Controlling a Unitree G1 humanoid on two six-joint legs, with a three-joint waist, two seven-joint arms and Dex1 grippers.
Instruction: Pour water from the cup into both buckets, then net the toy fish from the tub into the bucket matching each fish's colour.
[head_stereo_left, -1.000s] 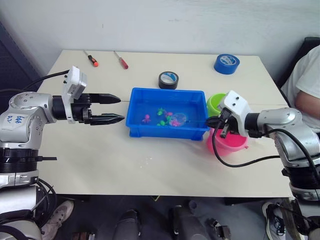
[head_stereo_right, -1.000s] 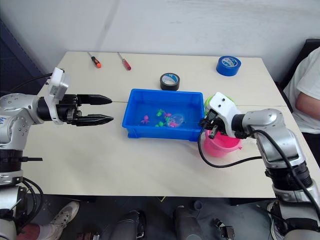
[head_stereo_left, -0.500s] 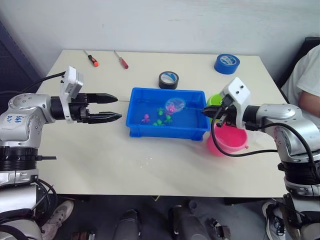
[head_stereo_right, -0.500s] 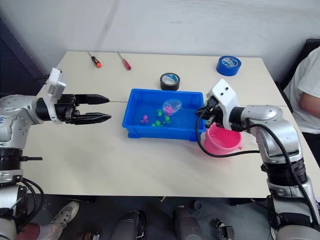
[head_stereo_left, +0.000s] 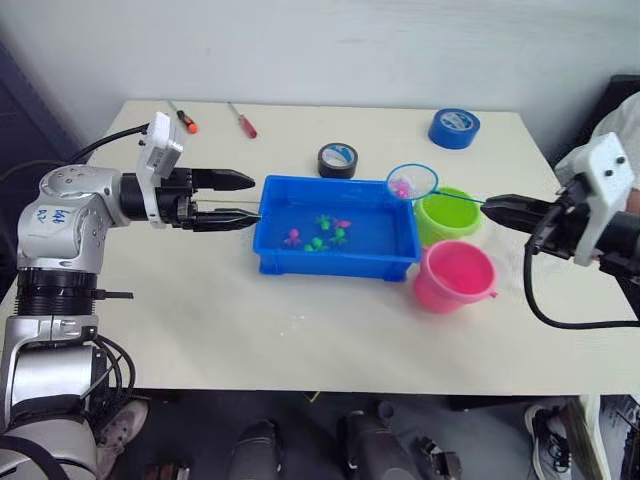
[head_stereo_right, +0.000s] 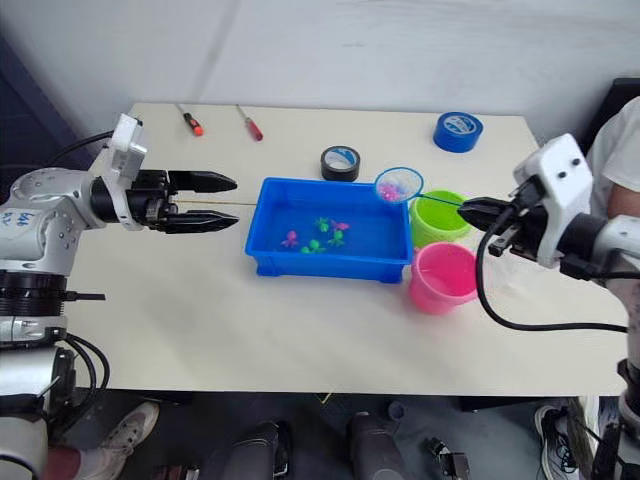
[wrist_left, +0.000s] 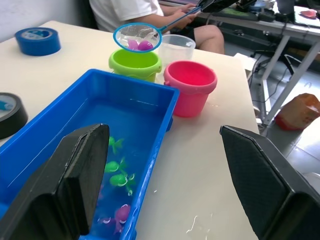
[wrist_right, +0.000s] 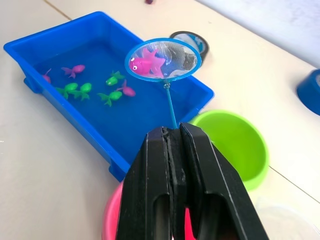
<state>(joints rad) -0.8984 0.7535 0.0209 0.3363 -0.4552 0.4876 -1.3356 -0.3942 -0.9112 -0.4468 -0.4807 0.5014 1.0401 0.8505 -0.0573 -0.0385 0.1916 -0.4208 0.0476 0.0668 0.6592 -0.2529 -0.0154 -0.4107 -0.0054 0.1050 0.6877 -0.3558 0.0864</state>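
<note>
Fingers of the left gripper (head_stereo_left: 232, 200) stand spread and empty, pointing at the tub's left wall just beside its rim; I judge that this arm waits there, ready to steady the tub, while the other does the netting. Behind it on the worktop (head_stereo_left: 200, 310) lie two screwdrivers (head_stereo_left: 212, 118), well apart from the work.

Next comes the tub (head_stereo_left: 335, 264), at the middle of the worktop, with water in it and several fish (head_stereo_left: 322, 232), green and pink, lying loose on its bottom. A black tape roll (head_stereo_left: 337, 160) sits just behind it.

Over the tub's far right corner hangs the net (head_stereo_left: 412, 181), lifted clear of the water with a pink fish (wrist_right: 146, 62) in its mesh. It hangs beside the green bucket (head_stereo_left: 448, 215), but the catch belongs in the pink bucket (head_stereo_left: 456, 276), which stands nearer the worktop's front edge, touching or almost touching the green one. I judge that the hoop has yet to swing toward the front and tip.

A clear cup (wrist_left: 176, 47) stands behind the buckets in the left wrist view, and a blue tape roll (head_stereo_left: 453, 127) lies at the far edge.

Fingers of the right gripper (head_stereo_left: 503, 210) are pressed together on the net's thin handle, held out level so the hoop stays flat and keeps its catch.
</note>
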